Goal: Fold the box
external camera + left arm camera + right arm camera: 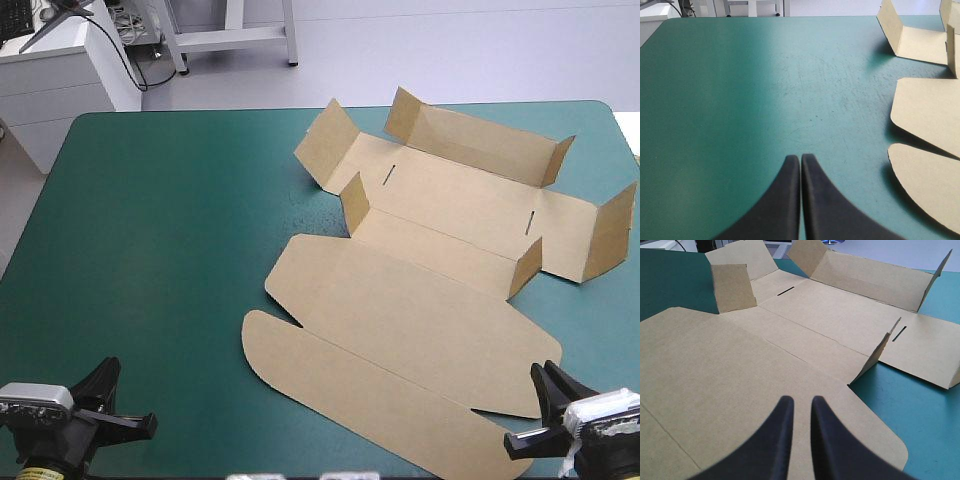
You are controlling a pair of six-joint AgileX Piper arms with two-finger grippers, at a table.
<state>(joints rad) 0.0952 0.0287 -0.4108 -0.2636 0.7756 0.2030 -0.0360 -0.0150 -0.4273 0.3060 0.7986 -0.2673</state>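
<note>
The brown box (430,300) lies as a cut sheet on the right half of the table. Its lid panel and rounded front flap rest flat toward me, and several short side flaps stand raised at the far part. My left gripper (108,368) hovers at the near left corner, shut and empty (800,159), with the box's rounded flaps (930,115) off to its right. My right gripper (545,372) sits over the box's near right corner. Its fingers are all but together (801,401), with a thin slit between them above the flat lid panel (740,370), and they hold nothing.
Bare teal-green cover (150,250) takes up the left half of the table, ahead of the left gripper. The table's right edge (632,140) runs close to the box's raised right flap (612,232).
</note>
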